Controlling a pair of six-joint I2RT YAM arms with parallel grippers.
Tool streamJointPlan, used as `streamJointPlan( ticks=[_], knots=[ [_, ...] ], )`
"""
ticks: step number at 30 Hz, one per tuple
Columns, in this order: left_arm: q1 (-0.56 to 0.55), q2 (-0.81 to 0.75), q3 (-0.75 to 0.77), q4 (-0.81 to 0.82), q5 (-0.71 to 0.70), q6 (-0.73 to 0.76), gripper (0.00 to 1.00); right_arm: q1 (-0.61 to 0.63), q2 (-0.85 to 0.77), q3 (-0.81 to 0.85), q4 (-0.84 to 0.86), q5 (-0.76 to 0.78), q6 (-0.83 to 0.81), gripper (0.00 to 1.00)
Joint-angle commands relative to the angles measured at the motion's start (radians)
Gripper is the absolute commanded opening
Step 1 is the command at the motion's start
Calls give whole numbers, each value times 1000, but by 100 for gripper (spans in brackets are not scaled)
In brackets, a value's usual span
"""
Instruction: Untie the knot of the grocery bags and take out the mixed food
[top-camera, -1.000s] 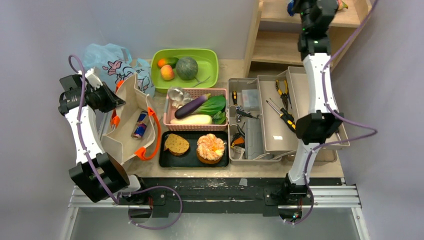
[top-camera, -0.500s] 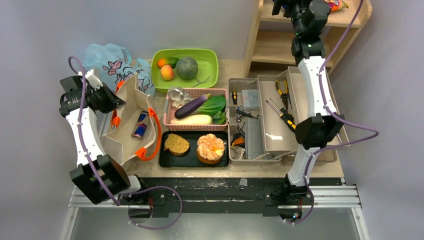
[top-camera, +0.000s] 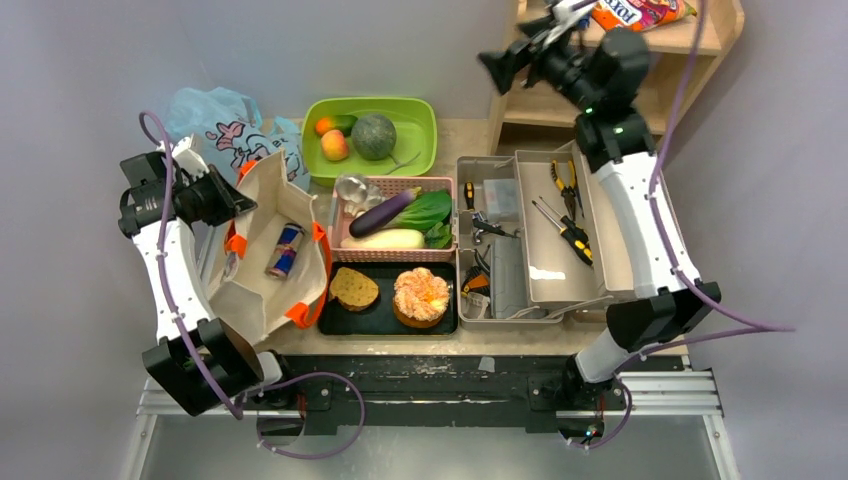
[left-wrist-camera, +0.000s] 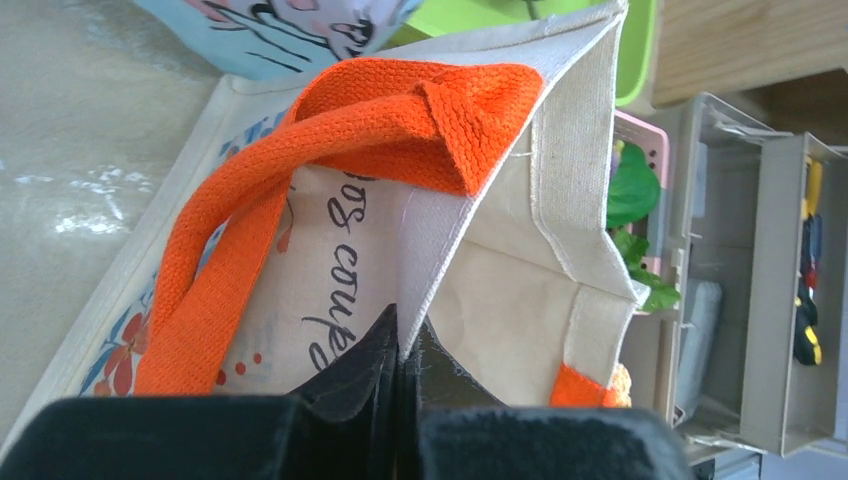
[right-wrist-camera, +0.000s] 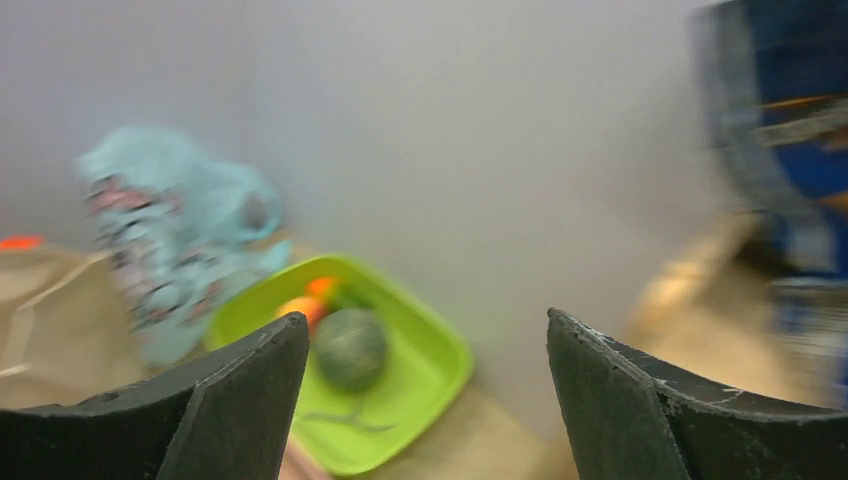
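My left gripper (left-wrist-camera: 405, 335) is shut on the rim of the beige canvas tote (top-camera: 262, 285) and holds its mouth open; its orange handle (left-wrist-camera: 330, 130) lies just ahead. A drink can (top-camera: 285, 250) lies inside the tote. Behind it sits the light-blue bag (top-camera: 215, 120), and I cannot make out a knot on it. My right gripper (right-wrist-camera: 425, 320) stands open and empty, high up by the shelf (top-camera: 540, 100) and pointing left. A melon (top-camera: 373, 135), peach and orange sit in the green tray (top-camera: 415, 150). Eggplant (top-camera: 380, 213), radish and greens fill the pink basket.
A black tray (top-camera: 335, 320) holds a brown bread slice and an orange-topped pastry (top-camera: 421, 296). An open grey toolbox (top-camera: 545, 255) with pliers and screwdrivers stands at the right. An orange snack packet (top-camera: 640, 12) lies on the shelf's top board.
My right gripper has opened, and its arm has swung off the shelf to the left. The tote's mouth has spread wider and shifted slightly in my left gripper's hold.
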Motion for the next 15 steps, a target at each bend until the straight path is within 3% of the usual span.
streamJointPlan(
  ticks=[1, 8, 15],
  knots=[
    [-24, -68, 26, 27, 124, 18, 0, 165, -5, -138, -68, -118, -2, 81],
    [-25, -98, 30, 16, 153, -16, 0, 477, 73, -214, -37, -152, -210, 61],
    [-25, -112, 20, -7, 171, -13, 0, 741, 232, -200, 44, -146, -544, 58]
  ],
)
